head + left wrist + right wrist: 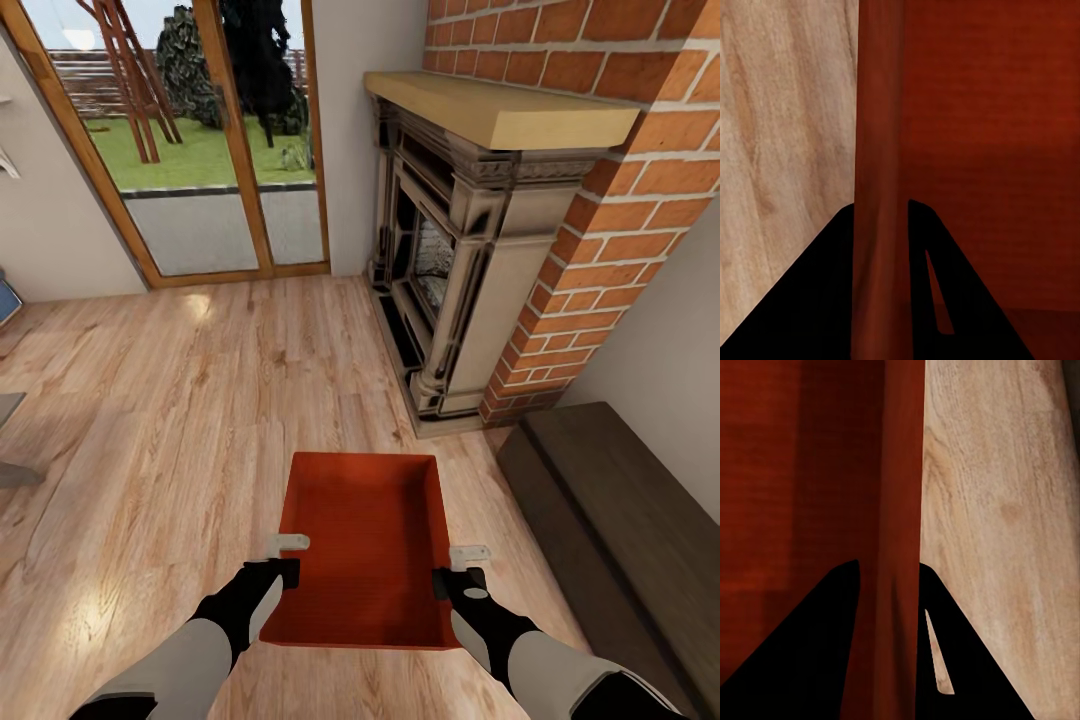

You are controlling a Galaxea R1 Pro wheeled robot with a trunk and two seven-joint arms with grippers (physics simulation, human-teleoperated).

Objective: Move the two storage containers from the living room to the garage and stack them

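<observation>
Nearest the head camera, the two black-sleeved arms reach forward, and each gripper is clamped on a long side wall of the orange-red storage container point(365, 545): the left gripper point(283, 560) pinches the left wall, the right gripper point(462, 568) the right wall, one finger inside and one outside in each wrist view, the thin wall point(879, 187) squeezed between them. The bin is open-topped and empty, and appears held level just above the light wood plank floor point(180, 400) of the living room, though whether it is fully clear of the floor cannot be told for certain. A second bin is not among what is visible here. To carry it well, both arms should keep equal height and spacing so the thin walls neither bow nor slip, and the base should turn slowly. To the right lies the long dark low cabinet point(620, 510); beyond it stands the brick fireplace point(470, 250), so the turn toward the garage needs room on that side.
</observation>
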